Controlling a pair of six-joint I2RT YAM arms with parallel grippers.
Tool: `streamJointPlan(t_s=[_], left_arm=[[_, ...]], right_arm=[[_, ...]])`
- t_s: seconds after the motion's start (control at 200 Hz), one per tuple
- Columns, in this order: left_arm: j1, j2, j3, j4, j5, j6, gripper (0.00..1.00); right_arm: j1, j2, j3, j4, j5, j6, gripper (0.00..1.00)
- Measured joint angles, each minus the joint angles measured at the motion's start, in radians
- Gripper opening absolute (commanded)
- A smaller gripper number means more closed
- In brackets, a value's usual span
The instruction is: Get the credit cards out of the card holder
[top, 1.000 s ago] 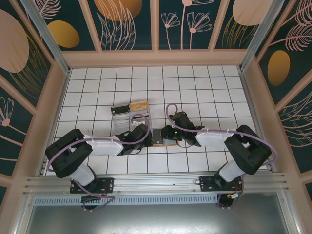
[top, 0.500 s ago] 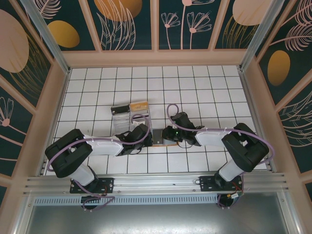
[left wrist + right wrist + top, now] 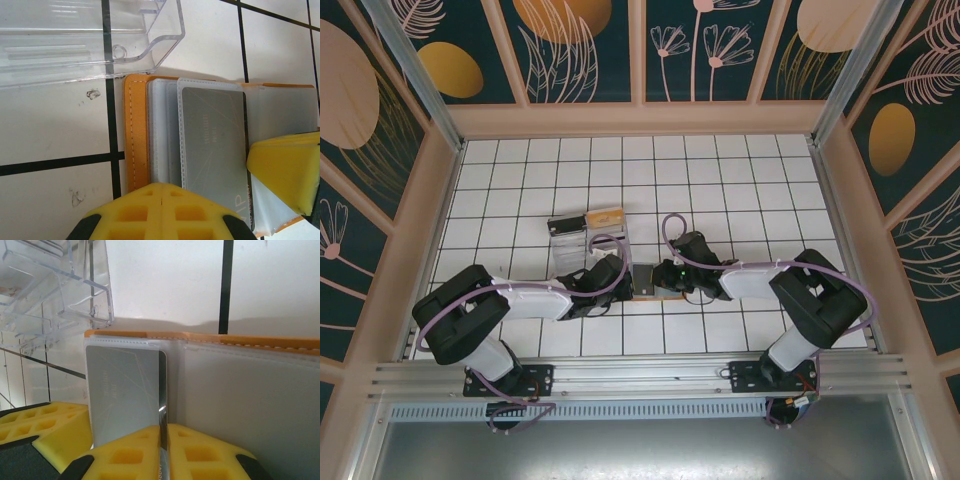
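Right wrist: credit card (image 3: 125,390) sits in its sleeve, right fingers closing at its edge.

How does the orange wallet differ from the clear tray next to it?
The wallet is opaque orange with a stitched edge; the tray is see-through plastic. The wallet lies open and flat, with a grey card in its cloudy sleeves, while the tray is a rigid shape with raised walls. From above, the tray covers more of the table than the wallet does. Both rest on the white tiled table, close together.

The card holder (image 3: 136,135), card (image 3: 212,140) inside, lies beside the tray (image 3: 75,45).
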Motion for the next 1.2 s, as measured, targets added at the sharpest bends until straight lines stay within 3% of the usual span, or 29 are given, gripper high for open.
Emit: streamJointPlan(t_s=[0.08, 0.175, 0.801, 0.921, 1.201], left_arm=[[0.001, 0.0, 0.0, 0.0, 0.001, -0.002, 0.0], [0.001, 0.0, 0.0, 0.0, 0.001, -0.002, 0.0], [0.001, -0.023, -0.008, -0.017, 0.0, -0.008, 0.0], [0.001, -0.042, -0.008, -0.025, 0.0, -0.008, 0.0], [0.001, -0.048, -0.008, -0.025, 0.005, -0.005, 0.0]], right_arm=[[-0.002, 0.0, 0.0, 0.004, -0.007, 0.0, 0.12], [-0.006, 0.0, -0.002, 0.006, -0.012, 0.001, 0.0], [-0.059, -0.076, -0.043, -0.029, -0.009, -0.012, 0.0], [-0.055, -0.076, -0.043, -0.029, -0.01, -0.015, 0.14], [-0.009, -0.074, -0.034, -0.029, -0.01, -0.035, 0.17]])
